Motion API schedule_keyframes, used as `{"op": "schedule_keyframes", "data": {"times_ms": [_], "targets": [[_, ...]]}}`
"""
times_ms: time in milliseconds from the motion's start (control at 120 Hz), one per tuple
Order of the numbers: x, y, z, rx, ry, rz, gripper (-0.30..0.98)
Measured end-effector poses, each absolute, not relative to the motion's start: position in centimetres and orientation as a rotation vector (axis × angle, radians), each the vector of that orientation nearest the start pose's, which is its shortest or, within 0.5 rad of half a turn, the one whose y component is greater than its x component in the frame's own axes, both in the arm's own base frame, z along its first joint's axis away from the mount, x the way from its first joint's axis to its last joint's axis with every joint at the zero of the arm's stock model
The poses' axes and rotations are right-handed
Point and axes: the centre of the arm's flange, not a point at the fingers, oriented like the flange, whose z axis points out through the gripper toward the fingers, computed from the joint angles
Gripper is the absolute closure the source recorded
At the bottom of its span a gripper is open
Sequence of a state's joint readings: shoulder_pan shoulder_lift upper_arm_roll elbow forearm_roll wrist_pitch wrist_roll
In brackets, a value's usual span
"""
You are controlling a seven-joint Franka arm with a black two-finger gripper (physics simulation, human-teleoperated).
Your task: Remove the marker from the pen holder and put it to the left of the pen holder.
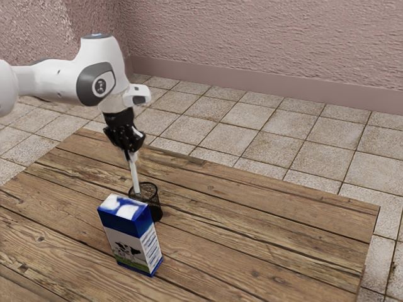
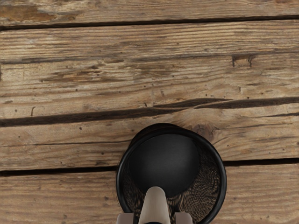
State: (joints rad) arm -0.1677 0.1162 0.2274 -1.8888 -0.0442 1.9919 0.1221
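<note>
Have the black two-finger end effector drawn in on the upper part of a long, pale, slim cylindrical marker, with only the marker's thickness left between the fingers. Pointing down from there, just above a round, black mesh pen holder. Holding the marker near upright, leaning slightly in the exterior view. Reaching with its lower end to the holder's mouth, inside the outline of the rim; cannot tell whether just under the rim or just over it. Looking down in the wrist view, find that rounded end over the holder's opening, off its middle and towards the end effector.

Find the holder on the brown plank worktop, nearer the far corner at the exterior view's left than the corner at the exterior view's right, and in from the long far edge. Near it, away from that far edge, see an upright blue and white milk carton with a cow picture, partly hiding the holder. Cannot tell whether touching it.
</note>
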Motion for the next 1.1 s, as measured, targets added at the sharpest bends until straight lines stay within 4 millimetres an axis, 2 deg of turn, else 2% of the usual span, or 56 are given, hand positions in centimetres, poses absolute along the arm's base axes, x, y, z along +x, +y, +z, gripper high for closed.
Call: {"op": "schedule_keyframes", "data": {"times_ms": [133,192,325,442,658,900,1100], "targets": [[59.4,5.9,47.0,-3.16,-0.013,-0.056,0.73],[60.4,7.9,47.5,-3.146,-0.056,-0.079,0.73],[61.9,14.2,45.9,-3.106,-0.188,-0.052,0.74],[61.7,17.3,44.6,-3.092,-0.241,-0.016,0.74],[60.6,19.6,41.3,-3.091,-0.266,0.084,0.74],[59.6,20.3,37.7,-3.11,-0.271,0.183,0.74],[59.4,20.9,37.1,-3.132,-0.269,0.19,0.34]]}}
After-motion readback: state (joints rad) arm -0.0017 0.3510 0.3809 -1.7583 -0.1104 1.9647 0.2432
